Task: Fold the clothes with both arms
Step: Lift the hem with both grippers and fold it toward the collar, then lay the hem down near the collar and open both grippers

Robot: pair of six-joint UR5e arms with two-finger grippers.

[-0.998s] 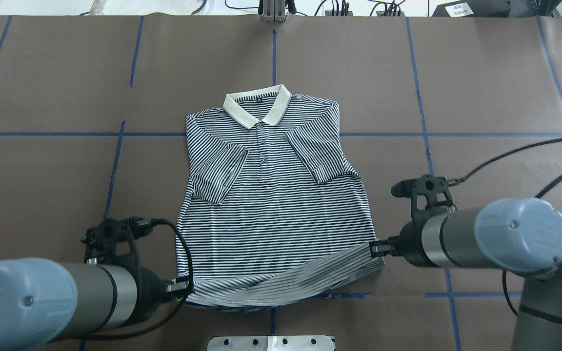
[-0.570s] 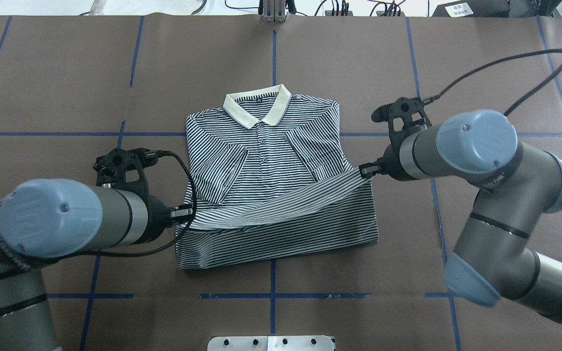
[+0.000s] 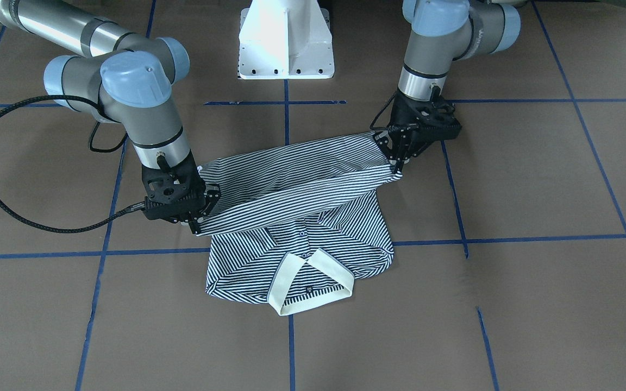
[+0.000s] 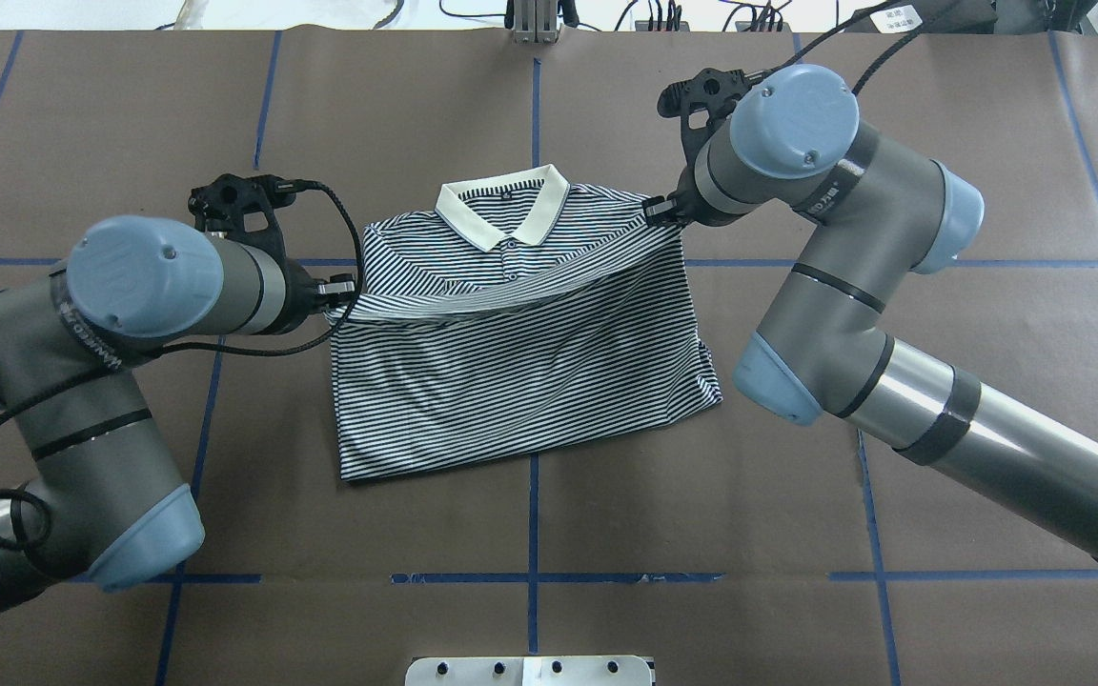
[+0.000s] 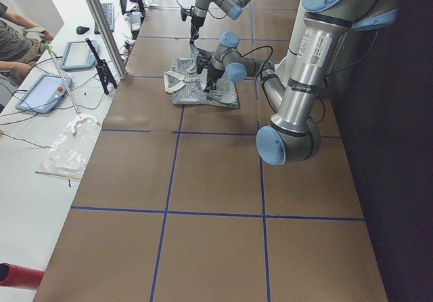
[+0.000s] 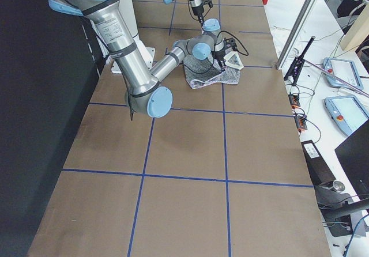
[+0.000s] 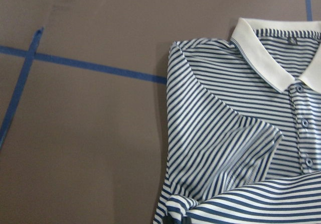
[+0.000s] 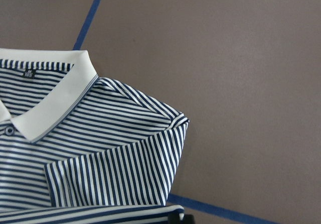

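Here, one navy-and-white striped polo shirt (image 4: pixel 520 381) lies mid-surface (image 4: pixel 130 143), its cream collar (image 4: pixel 501 214) toward 12 o'clock. Its hem is raised and stretched across the chest just below the collar, doubling the body over. Two tools are each clamped on a hem corner: the left tool (image 4: pixel 344 286) at the shirt's 9 o'clock, the right tool (image 4: pixel 656 211) at 2 o'clock.
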